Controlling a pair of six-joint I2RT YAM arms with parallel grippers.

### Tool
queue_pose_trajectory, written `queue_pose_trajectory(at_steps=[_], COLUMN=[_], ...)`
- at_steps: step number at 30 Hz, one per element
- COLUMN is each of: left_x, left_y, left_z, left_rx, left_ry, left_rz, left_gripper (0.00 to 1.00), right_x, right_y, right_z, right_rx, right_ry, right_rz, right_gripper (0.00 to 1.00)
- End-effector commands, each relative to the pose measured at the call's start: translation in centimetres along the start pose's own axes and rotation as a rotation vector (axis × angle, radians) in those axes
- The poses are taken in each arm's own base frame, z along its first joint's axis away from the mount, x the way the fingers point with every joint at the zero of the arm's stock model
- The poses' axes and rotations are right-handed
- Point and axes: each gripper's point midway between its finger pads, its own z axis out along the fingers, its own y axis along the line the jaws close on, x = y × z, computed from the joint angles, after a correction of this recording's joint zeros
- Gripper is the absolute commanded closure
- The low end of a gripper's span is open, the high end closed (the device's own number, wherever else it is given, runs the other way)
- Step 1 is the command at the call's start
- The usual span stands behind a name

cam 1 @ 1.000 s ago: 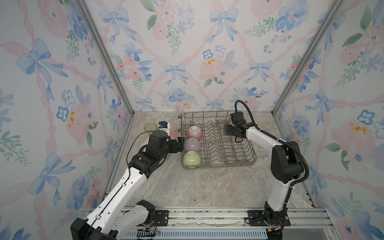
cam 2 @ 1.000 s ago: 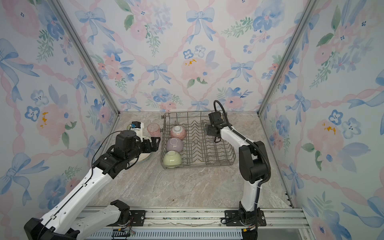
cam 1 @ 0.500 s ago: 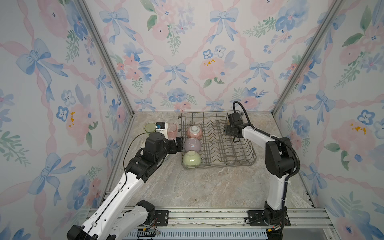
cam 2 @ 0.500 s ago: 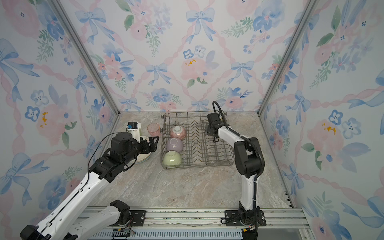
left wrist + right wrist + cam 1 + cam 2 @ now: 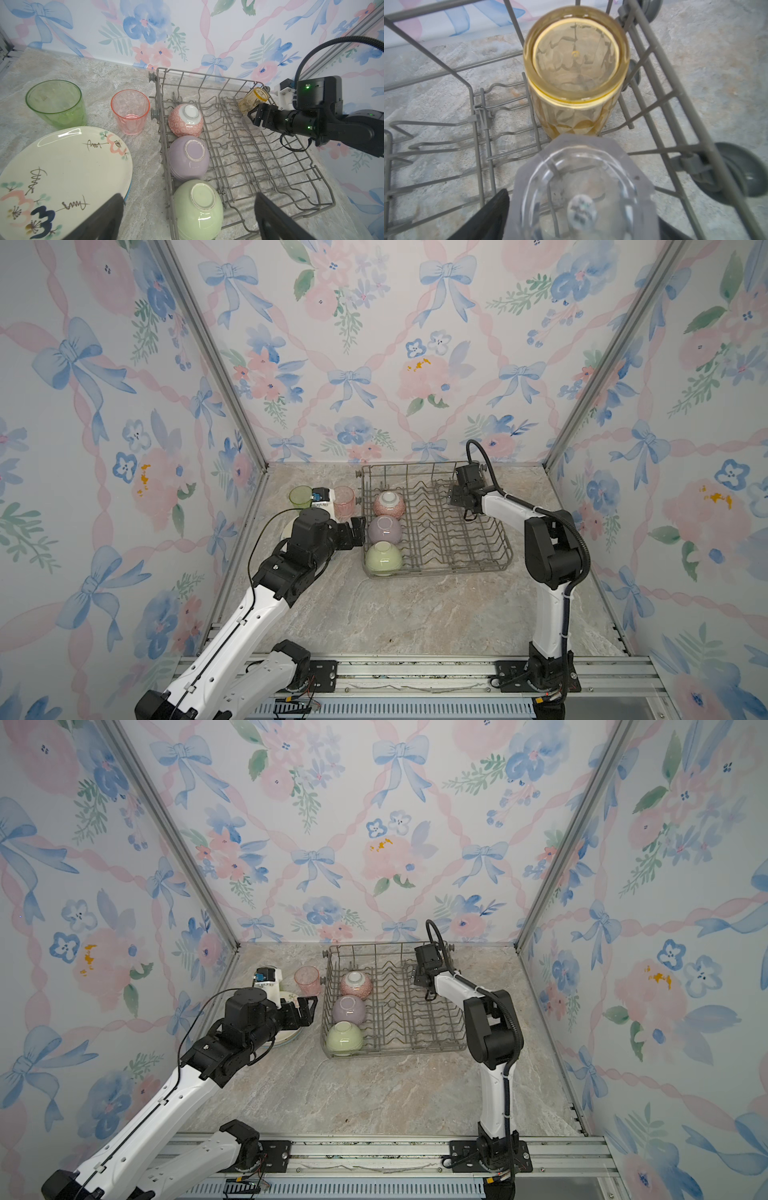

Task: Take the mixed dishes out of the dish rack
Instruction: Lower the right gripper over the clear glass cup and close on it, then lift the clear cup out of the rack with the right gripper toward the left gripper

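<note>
moved: right arm (image 5: 548,547) has swung its elbow in closer to the right side of the dish rack (image 5: 457,566) than a second ago, while the right gripper (image 5: 252,119) stays at the rack's far right corner. the left gripper (image 5: 312,1011) sits much where it was, off the rack's left side.
dish rack: grey wire basket standing flat on the marble tabletop (image 5: 415,614). its middle rows of tines are bare.
left gripper: just outside the rack's left wall, level with the lilac bowl. jaws spread wide, nothing between them.
right gripper: inside the rack at its far right corner, one jaw on each side of the clear tumbler. whether they already press on it cannot be told.
cream floral plate (image 5: 62,166): lies flat on the tabletop left of the rack, near its front half. a bluish rim shows under its edge.
pink bowl (image 5: 388,504): upside down in the rack's left column, farthest back.
lilac bowl (image 5: 384,529): upside down, middle of that column, touching the pink one.
green bowl (image 5: 383,558): upside down at the rack's front left corner.
green tumbler (image 5: 56,104): upright on the tabletop, well left of the rack's far left corner.
pink tumbler (image 5: 130,111): upright, just beside the rack's left wall near the far corner.
amber tumbler (image 5: 575,62): base up and tilted, against the rack's right wall in the far right corner.
clear tumbler (image 5: 581,197): base up, inside the rack just in front of the amber one.
</note>
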Motion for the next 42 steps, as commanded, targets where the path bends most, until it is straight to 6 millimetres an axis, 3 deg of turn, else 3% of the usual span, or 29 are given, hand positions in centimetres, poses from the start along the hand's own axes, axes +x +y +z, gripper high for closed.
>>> queue_pose_trajectory(at_steps=[1,9,21,36,42], left_x=[0.1,1.4,2.6,3.3,4.4], left_y=[0.1,0.0,0.0,-1.5,-1.9], left_z=[-0.1,1.2,1.6,2.3,3.6], left_rx=[-0.004,0.003,0.013,0.1,0.125], left_ry=[-0.006,0.054,0.087,0.115,0.144], left_rz=[-0.014,-0.014,-0.031,-0.06,-0.069], left_gripper=[0.02,0.02,0.02,0.02,0.02], right_x=[-0.9,0.1,0.8,1.2,1.4], right_y=[0.0,-0.5,-0.7,2.0,3.5], right_z=[0.8,0.8,-2.4,-8.9,-11.8], right_rx=[0.014,0.027,-0.01,-0.211,-0.288], right_ry=[-0.028,-0.01,-0.005,0.019,0.021], right_rz=[0.032,0.035,0.069,0.162,0.178], right_gripper=[0.18,0.41,0.42,0.43,0.43])
